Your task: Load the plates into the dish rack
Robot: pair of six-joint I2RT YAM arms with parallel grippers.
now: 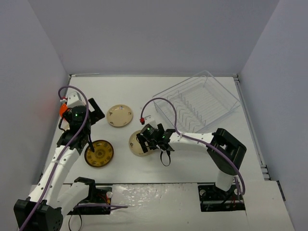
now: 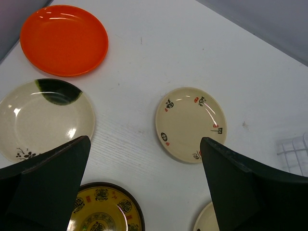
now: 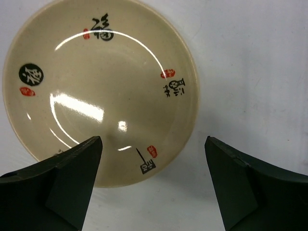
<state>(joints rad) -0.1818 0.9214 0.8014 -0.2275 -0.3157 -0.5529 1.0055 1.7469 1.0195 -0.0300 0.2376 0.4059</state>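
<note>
The right gripper [image 3: 153, 159] is standing open over a cream plate [image 3: 101, 91] lying flat on the worktop [image 3: 260, 57], with one finger over the plate's near rim and the other beside it. The plate is carrying black brushed Chinese characters and small red seal marks; the topmost character [image 3: 101, 26] appears to read 福, and the others are too stylised to read. The left gripper [image 2: 144, 144] is hanging wide open, holding nothing, above a second lettered cream plate [image 2: 191, 124], an orange plate [image 2: 64, 39], a dark-patched cream plate [image 2: 43, 118] and a brown-and-yellow plate [image 2: 103, 209]. The dish rack [image 1: 180, 86] is sitting at the far right, holding no plates.
</note>
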